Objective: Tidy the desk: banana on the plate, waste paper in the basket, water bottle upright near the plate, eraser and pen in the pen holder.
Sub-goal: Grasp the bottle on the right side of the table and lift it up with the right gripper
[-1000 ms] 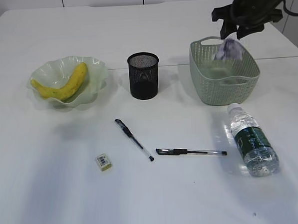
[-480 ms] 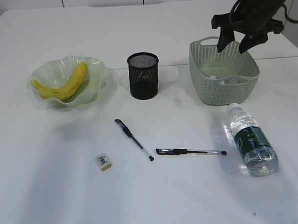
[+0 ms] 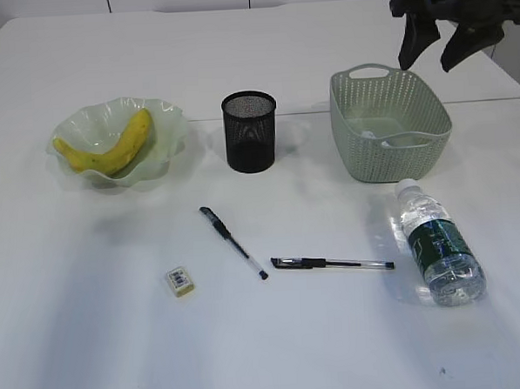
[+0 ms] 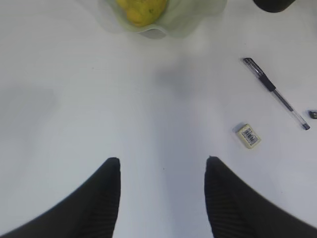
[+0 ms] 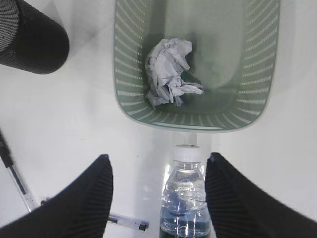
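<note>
The banana (image 3: 109, 148) lies in the wavy pale-green plate (image 3: 167, 121) at the left. The crumpled waste paper (image 5: 168, 73) rests inside the sage-green basket (image 3: 392, 131). My right gripper (image 3: 429, 64) hangs open and empty above the basket's far right corner. The water bottle (image 3: 439, 246) lies on its side in front of the basket, cap toward it. Two pens (image 3: 234, 242) (image 3: 332, 263) and the eraser (image 3: 180, 280) lie on the desk in front of the black mesh pen holder (image 3: 250, 132). My left gripper (image 4: 163, 161) is open over bare desk, below the plate (image 4: 198, 15) and left of the eraser (image 4: 248, 136).
The white desk (image 3: 93, 343) is bare at the front left. The right wrist view shows the pen holder (image 5: 29, 42) left of the basket (image 5: 129, 74), with the bottle's cap (image 5: 187, 151) just below the basket's rim. The left arm is out of the exterior view.
The right gripper opened and let go of the waste paper, which dropped into the basket. The gripper then rose up and to the right. Everything else stayed put.
</note>
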Controlling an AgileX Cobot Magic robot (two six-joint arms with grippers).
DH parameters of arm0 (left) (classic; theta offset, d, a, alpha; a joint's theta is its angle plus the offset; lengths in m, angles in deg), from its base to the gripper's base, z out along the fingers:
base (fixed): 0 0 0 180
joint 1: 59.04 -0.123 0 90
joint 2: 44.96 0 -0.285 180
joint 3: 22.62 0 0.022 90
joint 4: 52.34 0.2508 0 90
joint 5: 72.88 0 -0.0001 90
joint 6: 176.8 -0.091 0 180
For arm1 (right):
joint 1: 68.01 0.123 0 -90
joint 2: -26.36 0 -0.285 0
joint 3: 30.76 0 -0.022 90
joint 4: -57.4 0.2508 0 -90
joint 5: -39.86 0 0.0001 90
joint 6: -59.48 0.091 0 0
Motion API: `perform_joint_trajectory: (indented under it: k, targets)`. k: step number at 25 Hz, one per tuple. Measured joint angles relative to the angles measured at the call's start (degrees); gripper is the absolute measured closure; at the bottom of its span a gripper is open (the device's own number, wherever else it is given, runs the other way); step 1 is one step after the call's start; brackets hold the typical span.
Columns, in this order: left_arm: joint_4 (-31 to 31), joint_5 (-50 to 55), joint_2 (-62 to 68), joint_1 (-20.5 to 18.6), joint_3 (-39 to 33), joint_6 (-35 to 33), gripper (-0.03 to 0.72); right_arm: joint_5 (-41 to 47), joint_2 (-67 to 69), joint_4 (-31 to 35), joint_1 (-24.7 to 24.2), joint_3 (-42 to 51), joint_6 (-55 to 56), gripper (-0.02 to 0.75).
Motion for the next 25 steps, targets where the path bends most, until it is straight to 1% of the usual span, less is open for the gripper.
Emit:
perform_joint_trajectory:
  k: [11,14,18,20,23,25]
  targets:
    - [0.00,1.87,0.00,0.00,0.00,0.00,0.303,1.06,-6.28,-2.03,5.02,0.00,-0.21,0.309]
    - [0.00,2.51,0.00,0.00,0.00,0.00,0.304,1.06,-8.41,-3.33,6.29,2.57,-0.21,0.309]
    - [0.00,2.80,0.00,0.00,0.00,0.00,0.303,1.06,-13.45,-4.55,6.76,13.85,-0.67,0.309]
    - [0.00,2.90,0.00,0.00,0.00,0.00,0.303,1.06,-17.08,-4.42,6.76,21.99,-0.84,0.309]
    - [0.00,2.93,0.00,0.00,0.00,0.00,0.303,-0.93,-24.21,-2.03,6.76,32.18,-0.94,0.309]
    - [0.00,2.93,0.00,0.00,0.00,0.28,0.303,-2.52,-29.16,-0.44,6.76,36.63,-1.06,0.309]
